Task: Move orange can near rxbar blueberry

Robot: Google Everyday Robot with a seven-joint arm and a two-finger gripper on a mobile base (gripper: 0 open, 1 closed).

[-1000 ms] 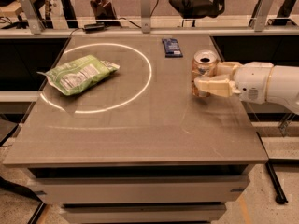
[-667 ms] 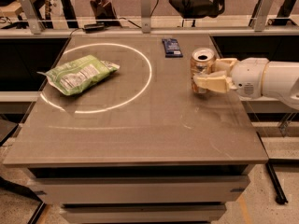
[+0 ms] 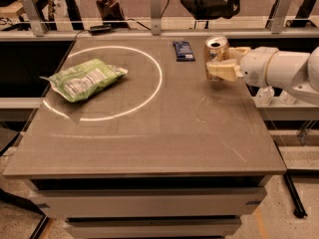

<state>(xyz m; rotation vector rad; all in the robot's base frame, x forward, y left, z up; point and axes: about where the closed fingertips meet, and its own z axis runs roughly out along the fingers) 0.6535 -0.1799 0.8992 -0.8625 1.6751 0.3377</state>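
The orange can is upright, with its silver top showing, held at the right side of the table. My gripper comes in from the right on a white arm and is shut on the can, with its pale fingers wrapped around the can's lower half. The can's base shows just below the fingers, but I cannot tell whether it touches the table. The rxbar blueberry lies flat on the far part of the table, a short way left of the can.
A green snack bag lies at the left inside a bright ring of light on the grey table. A rail with metal posts runs behind the table. White objects sit on a lower surface to the right.
My gripper has carried the orange can away from the camera and slightly left, toward the far edge. The can now stands closer to the rxbar blueberry.
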